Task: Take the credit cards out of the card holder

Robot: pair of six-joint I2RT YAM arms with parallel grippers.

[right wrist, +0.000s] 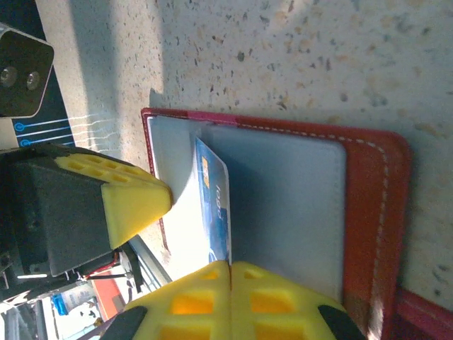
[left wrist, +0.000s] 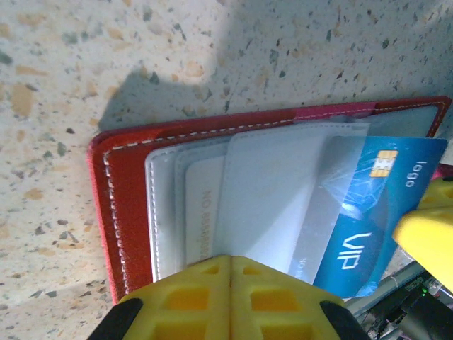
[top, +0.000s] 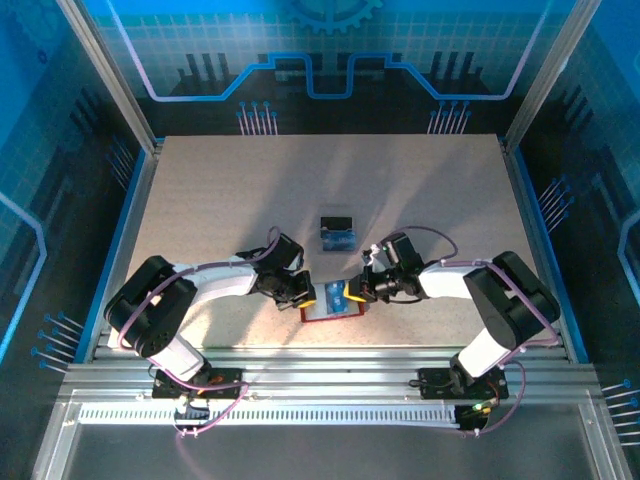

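Left wrist: open card holder [left wrist: 127, 184], blue card [left wrist: 368, 212] protruding, pale card [left wrist: 202, 212] pocketed.

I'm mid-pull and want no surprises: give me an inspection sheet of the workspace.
Surface: beige speckled tabletop, no spills seen.
Job's things: red folding card holder with pale grey pockets lies open near the arms; blue VIP card partly out of its pocket; pale card tucked in a pocket; stack of black and blue cards lies beyond the holder.
Clutter: nothing seen.
Grippers: left gripper shut, tips over the grey pockets; right gripper shut on the blue card.
Cables: purple cables run along both arms, off the holder.
Surroundings: blue patterned enclosure walls; aluminium rail at the near edge.
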